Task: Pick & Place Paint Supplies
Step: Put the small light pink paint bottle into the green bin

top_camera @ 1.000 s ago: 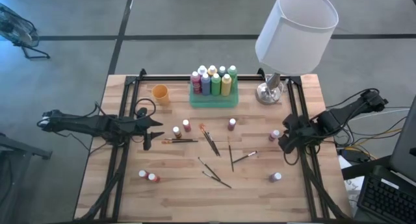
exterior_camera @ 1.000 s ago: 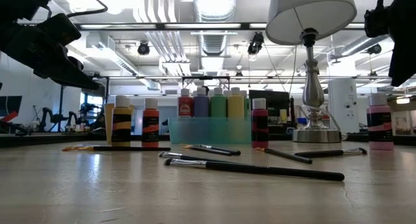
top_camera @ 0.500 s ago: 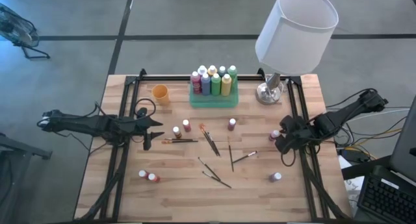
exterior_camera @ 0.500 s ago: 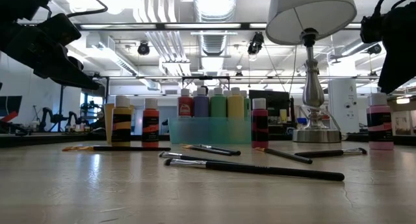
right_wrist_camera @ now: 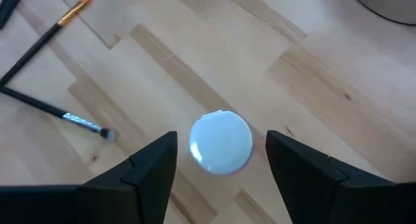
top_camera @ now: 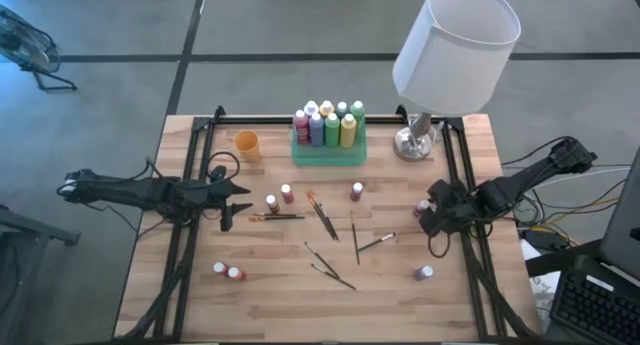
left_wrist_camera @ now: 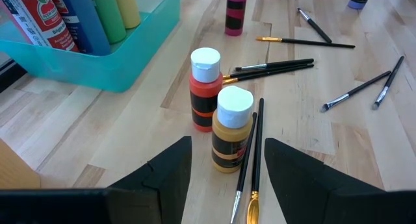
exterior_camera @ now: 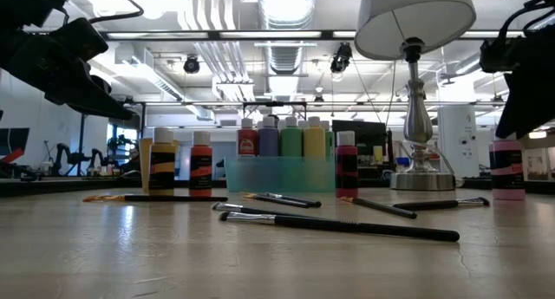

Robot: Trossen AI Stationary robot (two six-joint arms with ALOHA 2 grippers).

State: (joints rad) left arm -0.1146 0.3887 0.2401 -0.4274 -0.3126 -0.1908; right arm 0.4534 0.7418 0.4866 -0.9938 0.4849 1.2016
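The right hand (top_camera: 428, 221) hung open directly above a pink paint bottle (top_camera: 423, 207) near the counter's (top_camera: 270, 295) right edge, its pale cap (right_wrist_camera: 220, 143) centred between the fingers. The step looked like an approach; the next move would call for lowering and closing. The left hand (top_camera: 228, 199) waited open near the ochre bottle (left_wrist_camera: 231, 130).

Brushes (top_camera: 322, 217) cluttering table (top_camera: 270, 305) centre

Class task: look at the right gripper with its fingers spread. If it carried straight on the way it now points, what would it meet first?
Most likely the pale cap of the paint bottle standing directly below the right gripper, centred between its open fingers; how far above it is unclear.
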